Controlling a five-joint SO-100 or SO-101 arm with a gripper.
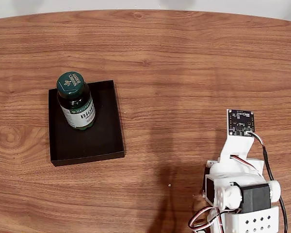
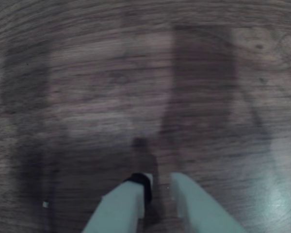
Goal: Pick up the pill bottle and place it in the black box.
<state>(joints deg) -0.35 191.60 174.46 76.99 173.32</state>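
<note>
Wrist view blurred, gripper (image 2: pixel 160 187) fingers nearly together over bare wood table (image 1: pixel 194 63), gripping nothing, amber Biotin pill bottle (image 1: pixel 76 101) upright in black box (image 1: pixel 94 141), green cap.

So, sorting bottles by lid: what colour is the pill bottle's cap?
Dark green, clearest in the fixed view on the pill bottle standing in the black box.

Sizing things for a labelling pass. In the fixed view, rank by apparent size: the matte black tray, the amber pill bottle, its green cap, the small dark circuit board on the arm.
1. Matte black tray, largest.
2. Amber pill bottle.
3. Green cap and dark circuit board: look alike, not ranked.
</note>
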